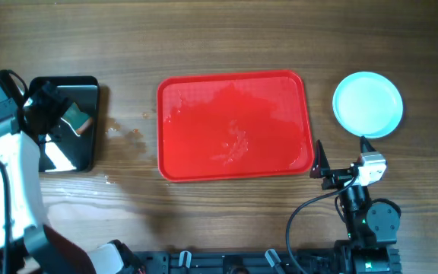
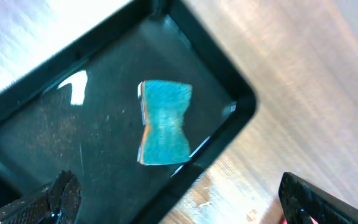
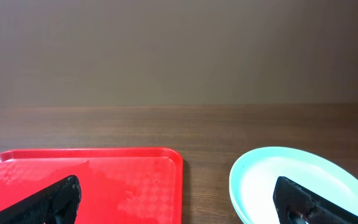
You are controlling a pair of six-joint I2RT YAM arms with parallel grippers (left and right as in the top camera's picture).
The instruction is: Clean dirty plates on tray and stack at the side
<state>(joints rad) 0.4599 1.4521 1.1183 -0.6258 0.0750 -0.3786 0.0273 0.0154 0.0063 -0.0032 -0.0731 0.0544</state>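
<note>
**A:** Where are the round, shallow, pale-blue plates (image 1: 367, 104)?

**B:** They are off the large red rectangular plastic tray (image 1: 234, 125), flat and face up on the wooden table (image 1: 226, 38), just beside the tray's far right corner. From above they look like one disc, so I can't tell how many are stacked. The tray holds no plate, only a wet sheen.

**A:** Which arm is nearer to them?

**B:** The right one, clearly. The right gripper (image 3: 179, 199) hovers by the tray's near right corner with its jaws spread wide and nothing between them. It faces the gap between tray and plates, so the plates lie ahead of it and to its right. Being round, they have no long axis and can be approached from any side of the rim.

**A:** And the left arm?

**B:** The left gripper (image 2: 182, 196) is well away, hovering over the small black rectangular plastic bin (image 1: 90, 87). It is also wide open and empty. Below it lies a teal sponge (image 2: 163, 121) with an orange edge, pinched at the waist. Its long axis runs across the line between the two fingers, and its near end rests against the bin wall.

**A:** So what is left to do?

**B:** I'd judge the task is at or close to its end. If the stack needs straightening, that would fall to the right arm.
</note>
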